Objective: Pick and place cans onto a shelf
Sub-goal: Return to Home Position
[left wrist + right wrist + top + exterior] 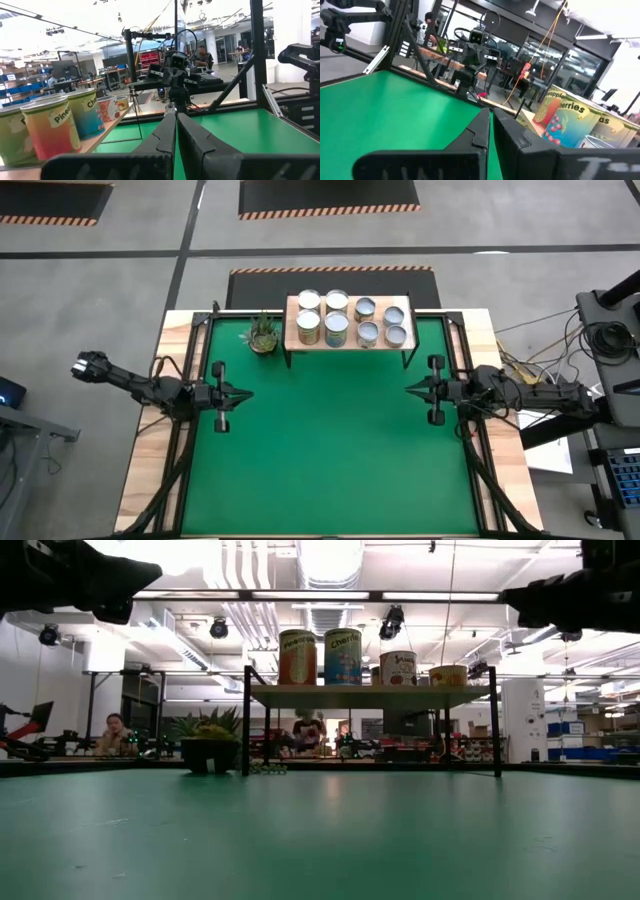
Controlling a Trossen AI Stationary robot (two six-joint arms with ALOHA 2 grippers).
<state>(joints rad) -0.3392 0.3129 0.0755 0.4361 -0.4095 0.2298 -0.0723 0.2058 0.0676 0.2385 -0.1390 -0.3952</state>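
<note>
Several cans (350, 320) stand upright on the pale wood shelf (348, 342) at the far middle of the green mat, in two rows; they also show in the low view (342, 657). My left gripper (247, 393) is shut and empty at the mat's left edge, fingers level and pointing right. My right gripper (409, 388) is shut and empty at the mat's right edge, fingers pointing left. In the left wrist view the cans (50, 127) stand off to one side of my shut fingers (176, 131); in the right wrist view the cans (567, 122) stand beside the shut fingers (490, 126).
A small potted plant (263, 333) stands on the mat just left of the shelf. The green mat (330, 450) lies open between the two grippers and toward the near edge. Black frame rails run along the table's left and right sides. People show in the room beyond the table.
</note>
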